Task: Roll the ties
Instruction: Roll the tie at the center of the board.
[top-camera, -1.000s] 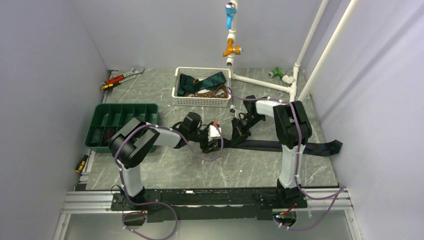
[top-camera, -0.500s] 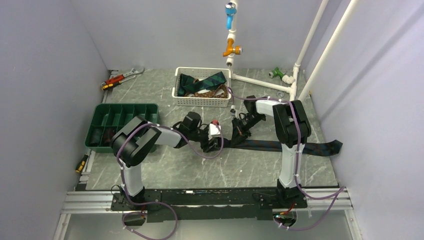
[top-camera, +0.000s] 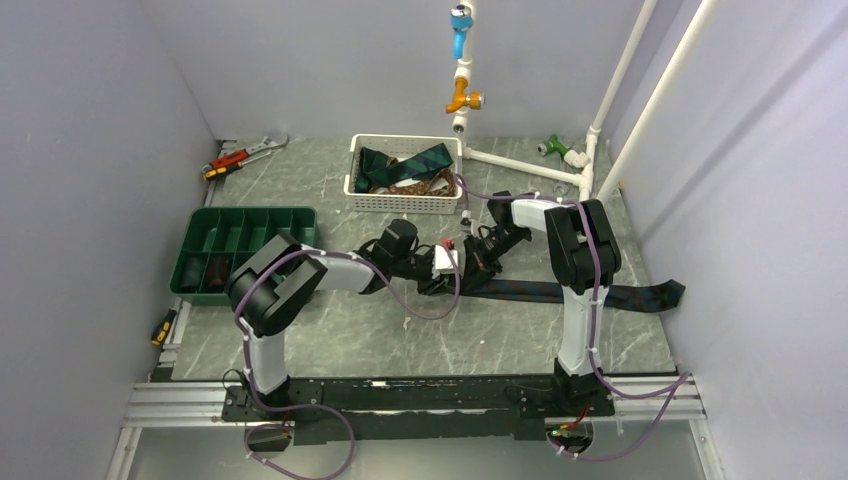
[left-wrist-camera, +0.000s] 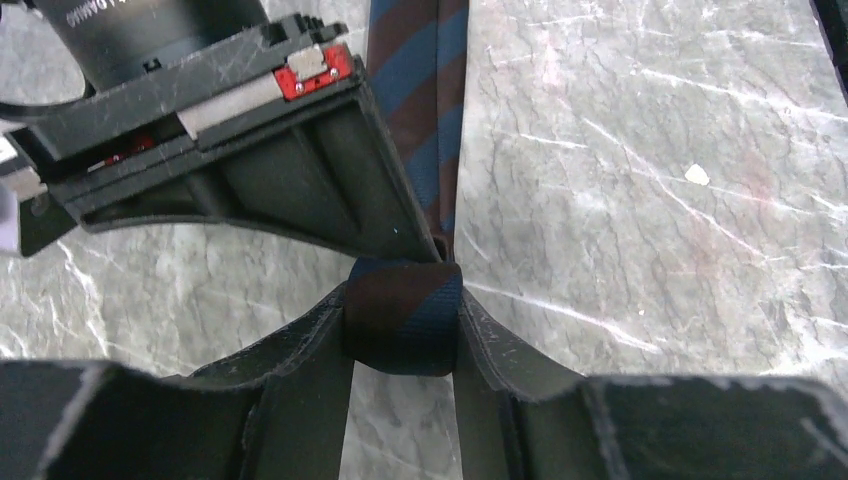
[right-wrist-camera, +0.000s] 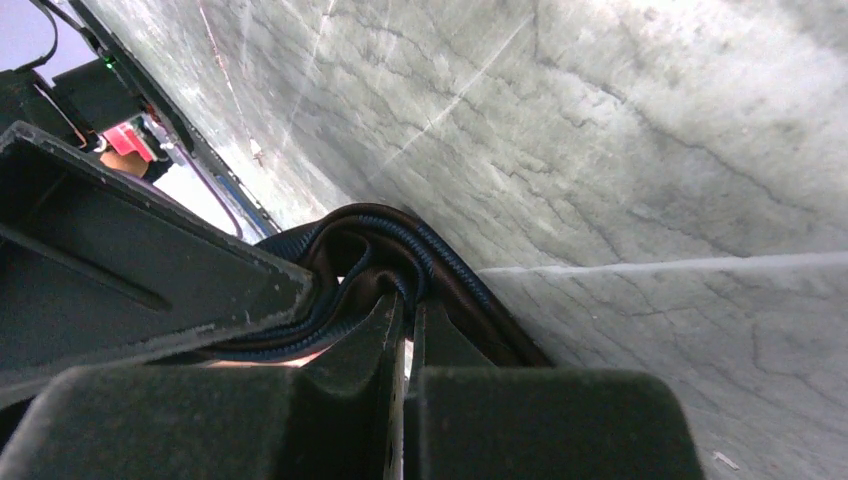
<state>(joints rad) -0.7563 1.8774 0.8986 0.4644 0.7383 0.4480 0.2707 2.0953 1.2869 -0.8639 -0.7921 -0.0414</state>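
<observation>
Grip: left gripper (left-wrist-camera: 403, 305) clamped across a small tight roll at one end of the navy fabric necktie with brown diagonal stripes (top-camera: 560, 291), one finger pressed to each side of the roll; right gripper (right-wrist-camera: 404, 308) has its fingers pinched almost together on the curled layers of that same end, right beside the left. Rest of the necktie lies flat and unrolled along the grey marbled tabletop (top-camera: 400, 340) toward the right wall, pointed end outermost. Versus 1.0 s ago: left gripper has shifted right and back, closer to the right gripper; flat length unmoved
</observation>
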